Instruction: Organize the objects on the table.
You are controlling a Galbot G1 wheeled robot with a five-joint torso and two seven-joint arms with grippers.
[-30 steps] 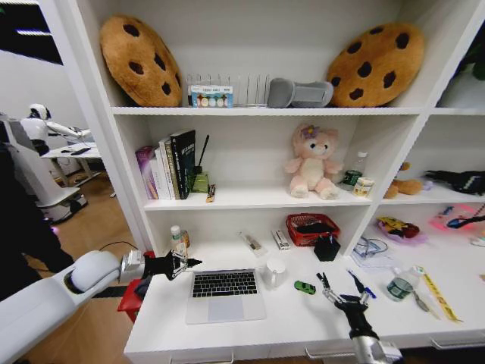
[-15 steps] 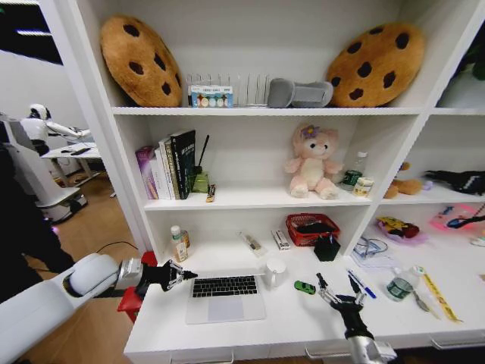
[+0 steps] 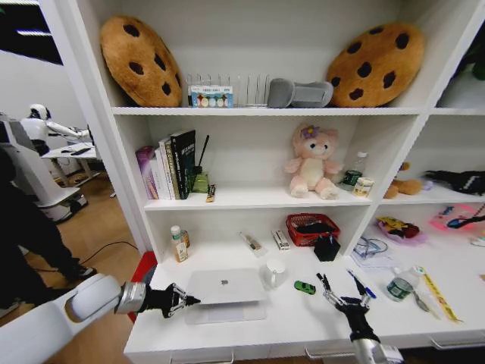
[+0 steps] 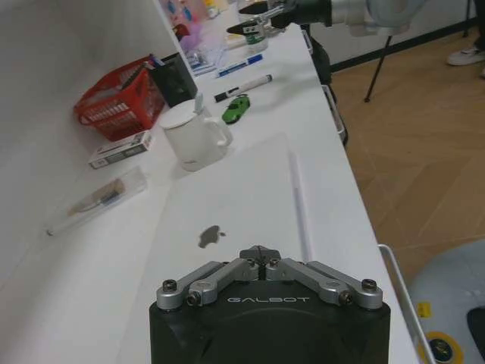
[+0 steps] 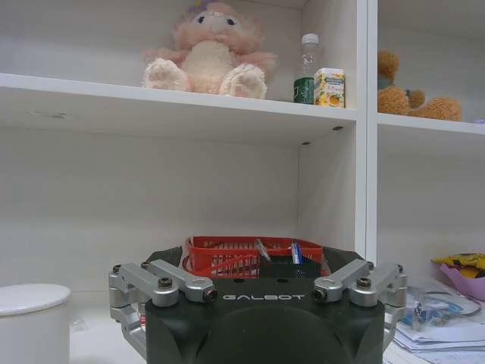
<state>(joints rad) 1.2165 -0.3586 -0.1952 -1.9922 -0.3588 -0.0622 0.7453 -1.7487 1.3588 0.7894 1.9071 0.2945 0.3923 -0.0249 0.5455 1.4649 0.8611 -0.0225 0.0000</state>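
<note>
A slim silver laptop (image 3: 226, 287) lies on the white table (image 3: 303, 324) with its lid nearly down, logo up (image 4: 208, 236). My left gripper (image 3: 189, 301) is shut and empty, just off the laptop's left front corner; in the left wrist view (image 4: 260, 258) it hangs over the lid's near edge. To the laptop's right, my right gripper (image 3: 339, 287) stands open over the table between a tiny green toy car (image 3: 305, 287) and a blue pen (image 3: 361, 283). Its fingers (image 5: 189, 287) are spread wide with nothing between them. A small clear green-labelled bottle (image 3: 399, 284) stands farther right.
A white mug (image 3: 274, 271), a black pen holder (image 3: 326, 248) and a red basket (image 3: 312, 227) stand behind the laptop and car. A small bottle (image 3: 178, 243) sits at the back left. Shelves above hold books, a plush toy (image 3: 311, 163) and cookie cushions. A yellow ruler (image 3: 436, 294) lies at the right.
The laptop lid has gone from open, keyboard showing, to nearly closed. My left gripper moved down and toward the table's front edge. The right gripper barely shifted.
</note>
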